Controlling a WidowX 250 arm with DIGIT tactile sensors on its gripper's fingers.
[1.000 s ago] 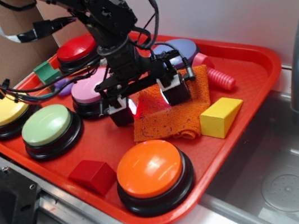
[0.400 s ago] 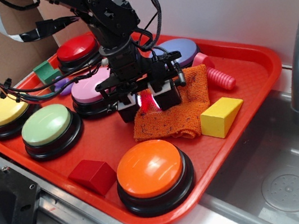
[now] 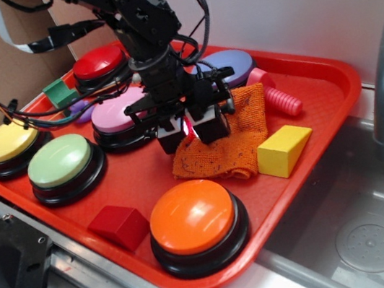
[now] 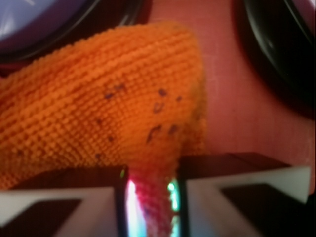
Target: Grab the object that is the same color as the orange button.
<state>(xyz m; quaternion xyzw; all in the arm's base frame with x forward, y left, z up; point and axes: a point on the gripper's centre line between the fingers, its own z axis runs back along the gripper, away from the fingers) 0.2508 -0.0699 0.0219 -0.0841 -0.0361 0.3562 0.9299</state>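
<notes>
I see the red tray [image 3: 328,82] first, then the big orange button [image 3: 195,216] at its front. Just behind it lies the orange cloth [image 3: 232,145]. My gripper [image 3: 190,131] is pinched tight on a fold of it. If I lift fast, the floppy cloth could slip out.

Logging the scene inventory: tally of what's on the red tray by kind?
Dome buttons: 6 (orange, red, yellow, green, pink, purple)
Blocks: 3 (yellow wedge, red, green)
Cloths: 1, orange, pinched in the gripper
Pink ridged toy: 1
Total: 11, plus a small purple piece, mostly hidden.
</notes>
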